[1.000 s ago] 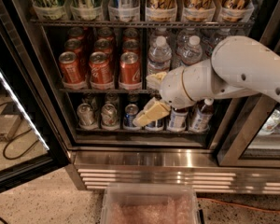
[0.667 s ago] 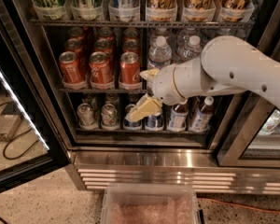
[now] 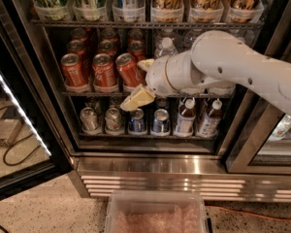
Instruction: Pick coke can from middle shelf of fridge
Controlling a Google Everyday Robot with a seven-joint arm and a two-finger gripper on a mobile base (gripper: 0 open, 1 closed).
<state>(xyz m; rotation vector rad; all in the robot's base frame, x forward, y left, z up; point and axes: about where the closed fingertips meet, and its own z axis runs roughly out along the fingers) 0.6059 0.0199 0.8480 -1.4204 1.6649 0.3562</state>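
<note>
Gripper (image 3: 133, 84) moved left, jaws spread wide, holds nothing, at rightmost front coke can (image 3: 127, 68) on middle shelf (image 3: 77, 94); opening wider seems next.

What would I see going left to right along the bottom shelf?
First silver can, second silver can, first blue can, second blue can, first bottle, second bottle. The open gripper sits above, by the front right coke can.

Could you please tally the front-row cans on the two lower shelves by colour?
Red cans: 3
Silver cans: 2
Blue cans: 2
Total: 7
The hand is open at the middle shelf, beside one front red can.
</note>
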